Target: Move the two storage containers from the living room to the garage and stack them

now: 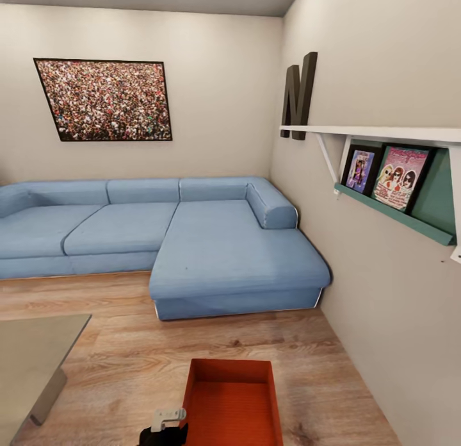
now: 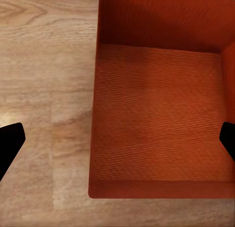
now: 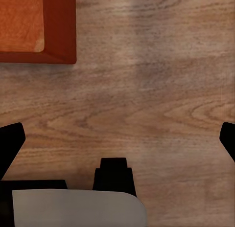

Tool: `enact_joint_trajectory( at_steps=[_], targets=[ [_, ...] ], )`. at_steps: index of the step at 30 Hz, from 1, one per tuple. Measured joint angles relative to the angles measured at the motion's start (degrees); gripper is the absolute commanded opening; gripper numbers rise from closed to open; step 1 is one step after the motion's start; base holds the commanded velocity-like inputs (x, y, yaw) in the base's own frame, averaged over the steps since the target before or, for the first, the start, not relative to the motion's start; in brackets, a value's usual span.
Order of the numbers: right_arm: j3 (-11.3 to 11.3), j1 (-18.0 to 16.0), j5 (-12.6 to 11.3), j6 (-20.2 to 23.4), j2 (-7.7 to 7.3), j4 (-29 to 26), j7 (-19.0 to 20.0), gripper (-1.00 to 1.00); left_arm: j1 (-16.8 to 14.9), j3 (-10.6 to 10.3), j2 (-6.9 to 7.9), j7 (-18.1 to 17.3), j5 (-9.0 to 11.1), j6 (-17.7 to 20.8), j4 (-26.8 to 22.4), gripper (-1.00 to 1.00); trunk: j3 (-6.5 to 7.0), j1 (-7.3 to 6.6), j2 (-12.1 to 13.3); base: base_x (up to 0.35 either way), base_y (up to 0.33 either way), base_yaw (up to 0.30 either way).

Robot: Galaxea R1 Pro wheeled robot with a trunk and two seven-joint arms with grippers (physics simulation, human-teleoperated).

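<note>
One orange-red storage container (image 1: 232, 404) stands topless on the light wood floor of the living room, just before me at the bottom of the head view. My left gripper (image 2: 120, 136) hovers open above it, looking down onto its ribbed bottom (image 2: 156, 114). One fingertip (image 2: 11, 141) is over the planks outside the bin's wall, the other (image 2: 227, 139) by the opposite wall. My right gripper (image 3: 121, 135) is open over bare planks, with a corner of the container (image 3: 58, 36) off to one side. The other container and the garage are out of view.
A blue sectional sofa (image 1: 224, 254) fills the far side, its chaise ending close behind the bin. A grey low table (image 1: 32, 356) stands at the left. The right wall carries a white shelf (image 1: 384, 134) and a green ledge (image 1: 410, 223) with pictures. Part of my left arm (image 1: 165, 430) shows beside the bin.
</note>
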Motion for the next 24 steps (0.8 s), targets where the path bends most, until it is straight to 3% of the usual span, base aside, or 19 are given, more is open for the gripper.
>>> enact_joint_trajectory(
  at_steps=[11, 17, 21, 24],
  targets=[
    [0.60, -0.08, 0.29, 0.71, 0.75, -1.08, -1.58, 1.00, 0.00, 0.00, 0.02, -0.02, 0.05, 0.25, 0.00, 1.00, -0.03, 0.00, 0.00, 0.000, 0.000, 0.011],
    [0.88, -1.20, 0.24, 1.52, 3.31, -3.35, -10.25, 1.00, 0.00, 0.09, 0.07, 0.40, 0.13, 0.78, 0.01, 1.00, -0.03, 0.00, 0.00, 0.000, 0.000, 0.000],
    [0.96, -4.29, 0.24, 8.38, 5.92, -5.91, -13.00, 1.00, -0.07, 0.13, 0.05, 2.68, 0.26, 2.92, 0.23, 1.00, -0.02, 0.00, 0.00, 0.000, 0.000, 0.000],
    [0.96, -6.09, 0.26, 12.42, 6.88, -8.02, -13.66, 1.00, -0.09, 0.12, 0.01, 5.32, 0.17, 5.21, 0.45, 1.00, -0.02, 0.00, 0.00, 0.000, 0.000, 0.000]
  ],
)
